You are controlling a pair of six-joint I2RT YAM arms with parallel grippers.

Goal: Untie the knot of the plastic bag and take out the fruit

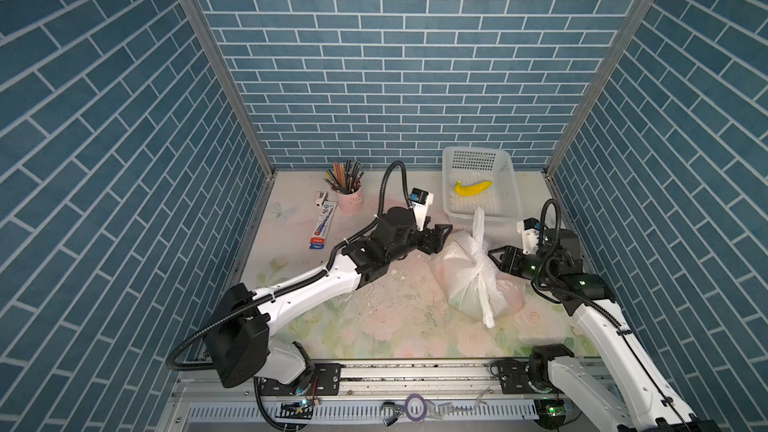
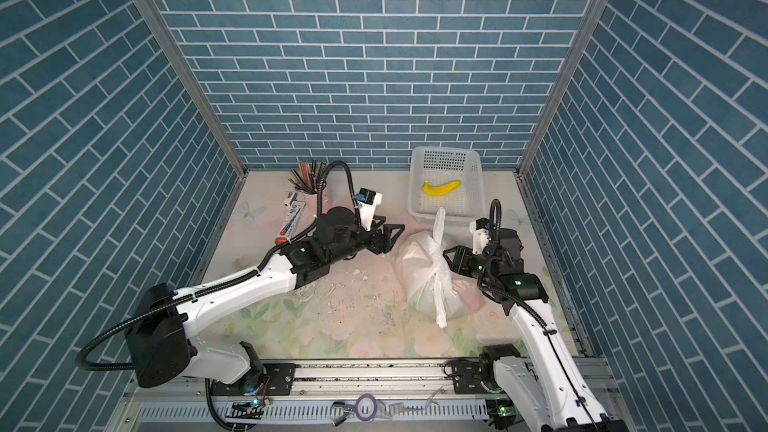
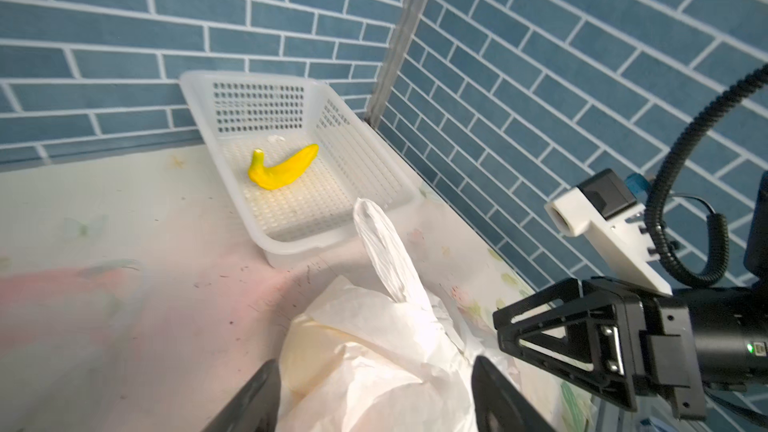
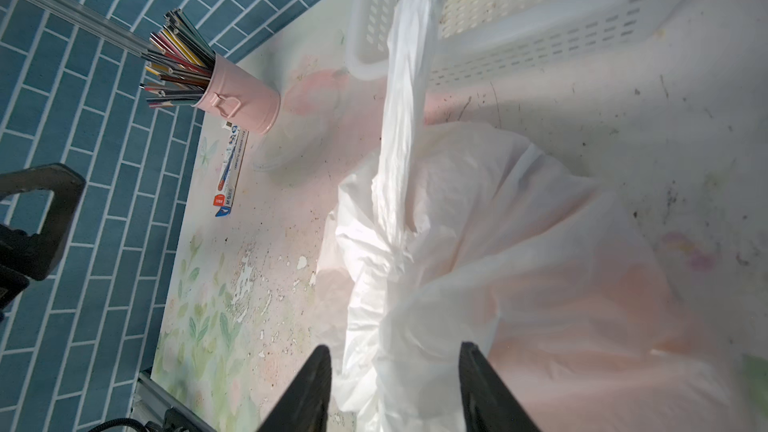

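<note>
Your two arms flank the plastic bag (image 1: 465, 284) from opposite sides of the table (image 1: 365, 326), a stance that, by my reading, lets one side steady the load while the other works the tie. Your left gripper (image 1: 443, 239) sits at the bag's flank, jaws spread wide and holding nothing. Your right gripper (image 1: 497, 261) points at the knot (image 1: 482, 263), jaws partway apart astride the gathered plastic in the right wrist view, with no firm bite to be seen. The bag lies slumped on the right half of the table, just in front of the white basket (image 1: 509, 184), which holds a yellow banana (image 1: 472, 188) and probably waits for the rest. The knot is not yet undone. It is a tight, crinkled cinch across the bag's top, with the far handle strip (image 1: 478, 222) twisted into a stiff rope rising toward the basket and the near handle strip (image 1: 488, 309) trailing toward the front edge. The film is thin, milky and wrinkled, and the fruit (image 4: 623, 297) shows only as peach and green blurs through it
</note>
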